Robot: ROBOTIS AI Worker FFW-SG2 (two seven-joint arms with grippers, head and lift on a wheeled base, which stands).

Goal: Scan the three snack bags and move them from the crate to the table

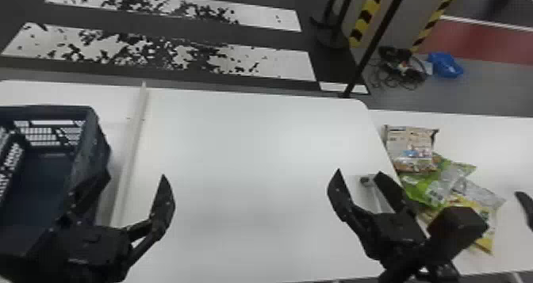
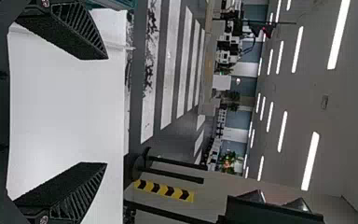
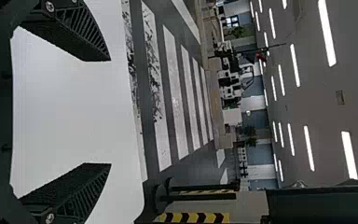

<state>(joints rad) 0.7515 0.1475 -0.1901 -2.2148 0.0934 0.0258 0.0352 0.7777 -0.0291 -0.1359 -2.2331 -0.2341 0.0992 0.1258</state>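
Broadly, the head view has a white surface (image 1: 246,155), striped floor (image 1: 273,60) beyond, the crate (image 1: 89,155) cut off at left near the left gripper (image 1: 135,176), and snack bags (image 1: 410,143) overlapping on the right-hand surface (image 1: 495,143), partly behind the right gripper (image 1: 359,173). Left wrist view: fingers (image 2: 70,32) spread, ceiling lights (image 2: 310,161). Right wrist view: likewise spread.
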